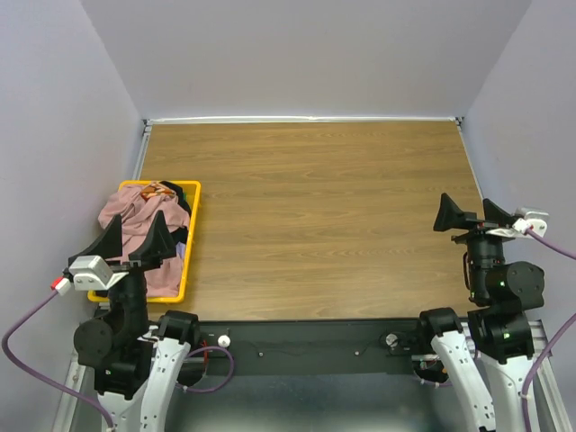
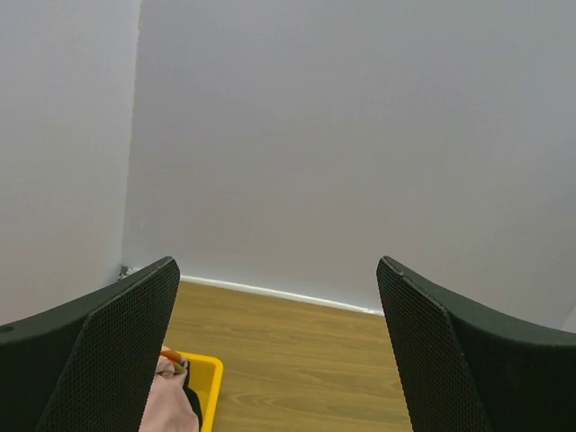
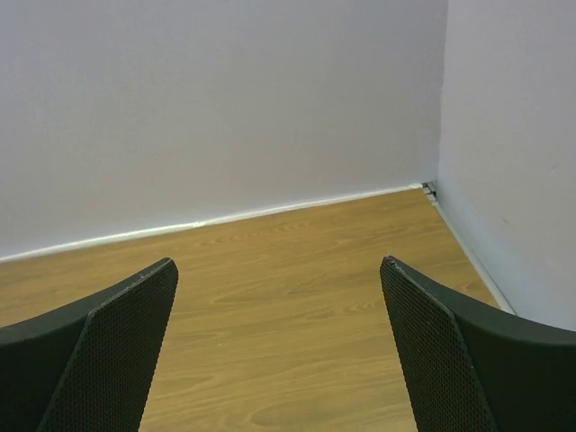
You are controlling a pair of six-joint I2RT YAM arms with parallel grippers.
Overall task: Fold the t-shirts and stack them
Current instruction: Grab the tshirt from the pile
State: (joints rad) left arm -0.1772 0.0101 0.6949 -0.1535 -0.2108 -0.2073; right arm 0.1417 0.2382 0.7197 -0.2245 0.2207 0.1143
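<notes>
From above, nothing is folded yet. The t-shirts [image 1: 135,209] lie heaped in the one yellow basket [image 1: 192,236] at the left of the counter [image 1: 324,216], pink on top and dark cloth beneath; how many there are I cannot tell. The left pincer [image 1: 138,229] hovers over them, jaws apart. The right pincer [image 1: 470,214], well apart from them, is also spread. The left wrist view shows a basket corner with pink cloth. The right wrist view shows no shirt.

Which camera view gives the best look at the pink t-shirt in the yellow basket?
The top external view: there the pink t-shirt lies heaped in the yellow basket. The left wrist view catches only a pink edge; the right wrist view shows none of it.
</notes>
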